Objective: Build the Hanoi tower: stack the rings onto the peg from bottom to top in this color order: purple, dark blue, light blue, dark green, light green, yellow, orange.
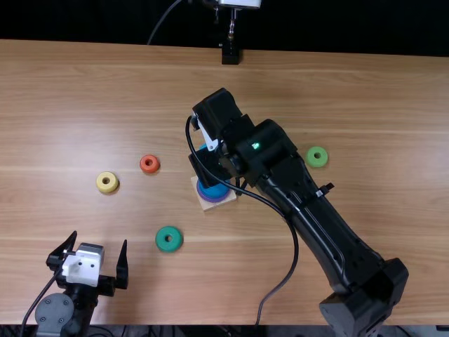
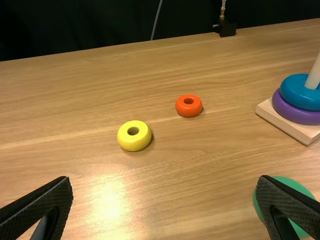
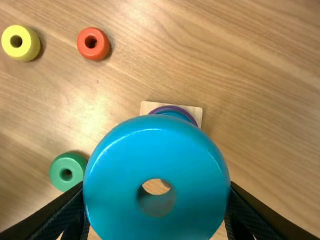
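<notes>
Black cloth (image 1: 105, 21) hangs beyond the far edge of a light brown wooden desk (image 1: 379, 98), and a small dark stand (image 1: 230, 53) sits at that edge.

At the right gripper (image 1: 210, 167), the jaws are closed on opposite sides of the light blue ring (image 3: 156, 135), gripping it by its outer rim, its hole facing the wrist camera. That ring is over or close by the stack; I cannot tell whether it is around the peg (image 2: 313, 75). Beneath the right gripper is the square wooden base (image 2: 280, 122), carrying the upright peg, with the purple ring (image 2: 290, 111) lowest around it and the dark blue ring (image 2: 299, 92) resting on top of the purple one.

At the near left, the left gripper (image 1: 99, 239) has its jaws spread wide, empty.

Between the left gripper and the base, the dark green ring (image 1: 161, 240) lies flat on the desk. Farther back and left of the base lies the orange ring (image 1: 144, 168), and left of that, a little nearer, the yellow ring (image 1: 102, 186). Right of the base, across the right arm (image 1: 302, 203), lies the light green ring (image 1: 311, 160).
</notes>
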Robot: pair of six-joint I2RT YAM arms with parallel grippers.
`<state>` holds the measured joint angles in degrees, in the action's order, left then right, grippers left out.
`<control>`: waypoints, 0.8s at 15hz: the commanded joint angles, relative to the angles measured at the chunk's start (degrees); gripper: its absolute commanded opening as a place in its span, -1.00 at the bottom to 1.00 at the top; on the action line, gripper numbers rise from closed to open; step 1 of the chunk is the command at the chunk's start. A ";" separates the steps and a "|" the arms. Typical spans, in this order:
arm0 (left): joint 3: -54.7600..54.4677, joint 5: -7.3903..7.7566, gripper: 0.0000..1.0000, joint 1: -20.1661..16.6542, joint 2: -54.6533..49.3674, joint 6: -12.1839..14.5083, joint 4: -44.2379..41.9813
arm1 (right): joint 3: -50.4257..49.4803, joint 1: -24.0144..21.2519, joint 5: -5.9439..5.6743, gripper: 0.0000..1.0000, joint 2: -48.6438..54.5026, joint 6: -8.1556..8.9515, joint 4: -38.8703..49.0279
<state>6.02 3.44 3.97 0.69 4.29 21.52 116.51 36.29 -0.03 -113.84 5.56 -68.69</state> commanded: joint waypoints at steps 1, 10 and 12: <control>-6.02 0.88 1.00 -0.63 -0.69 0.66 4.53 | -0.76 0.18 -0.28 -1.00 -1.03 -0.18 -0.04; -6.02 0.88 1.00 -0.63 -0.69 0.77 4.53 | -0.49 -0.17 -0.39 -1.00 -1.03 -0.39 -0.25; -6.02 0.88 1.00 -0.63 -0.69 0.77 4.53 | -0.58 -0.17 -0.39 -1.00 -1.03 -0.39 -0.25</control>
<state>6.02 3.42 3.95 0.67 4.32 21.52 116.51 36.27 -0.03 -113.84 5.21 -68.82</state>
